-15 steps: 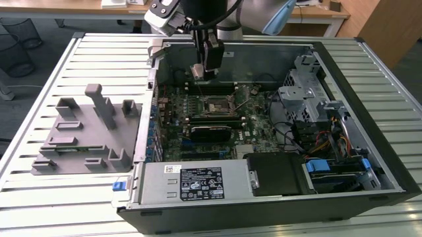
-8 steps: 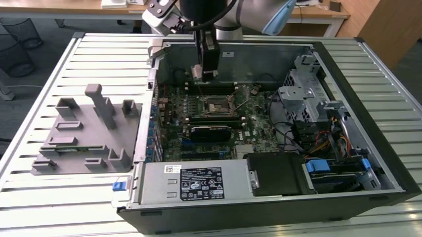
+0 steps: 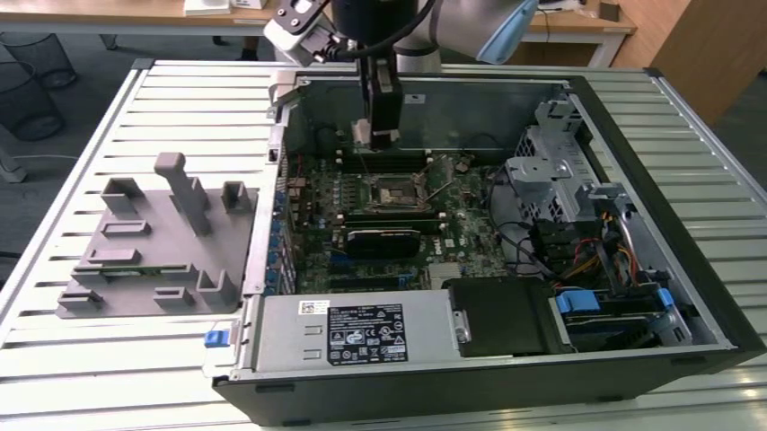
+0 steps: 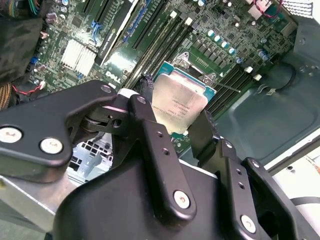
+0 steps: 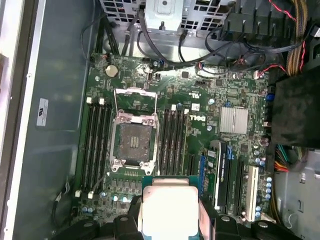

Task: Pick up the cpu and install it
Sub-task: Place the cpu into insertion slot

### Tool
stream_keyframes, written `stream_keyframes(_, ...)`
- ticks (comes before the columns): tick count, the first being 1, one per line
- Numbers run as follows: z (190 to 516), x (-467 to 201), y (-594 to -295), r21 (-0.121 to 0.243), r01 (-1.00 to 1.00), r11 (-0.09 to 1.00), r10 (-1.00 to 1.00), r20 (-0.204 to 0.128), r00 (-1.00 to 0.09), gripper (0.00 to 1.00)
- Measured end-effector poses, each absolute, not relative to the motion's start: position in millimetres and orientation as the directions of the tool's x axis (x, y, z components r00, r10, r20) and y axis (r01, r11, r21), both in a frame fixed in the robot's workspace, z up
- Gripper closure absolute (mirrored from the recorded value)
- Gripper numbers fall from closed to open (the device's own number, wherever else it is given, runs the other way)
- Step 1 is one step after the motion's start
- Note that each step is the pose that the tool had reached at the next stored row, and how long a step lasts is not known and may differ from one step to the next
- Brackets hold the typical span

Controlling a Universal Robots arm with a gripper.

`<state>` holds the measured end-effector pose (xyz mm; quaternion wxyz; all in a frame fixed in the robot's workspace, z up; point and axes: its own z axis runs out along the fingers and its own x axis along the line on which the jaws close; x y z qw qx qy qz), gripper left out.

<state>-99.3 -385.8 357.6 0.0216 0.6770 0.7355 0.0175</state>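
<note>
I've got gripper (image 3: 383, 135) jaws clamped on cpu (image 5: 169, 207), flat over mobo (image 5: 227, 95) by memory slots; open socket (image 5: 132, 142) slightly toward case wall, not under yet.

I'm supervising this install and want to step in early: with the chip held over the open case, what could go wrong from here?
1. The gripper grips the cpu by its edges alone; it might slip or tilt and drop onto the motherboard.
2. The open socket lies off to one side of the cpu; a skewed descent could damage its contacts.
3. Memory slots flank the socket closely, so the fingers may strike them.
</note>
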Motion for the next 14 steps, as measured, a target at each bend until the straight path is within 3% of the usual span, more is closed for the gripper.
stream_keyframes(14,340,-99,-378,0.055,0.997,0.060,0.998,-0.006,-0.060,0.47)
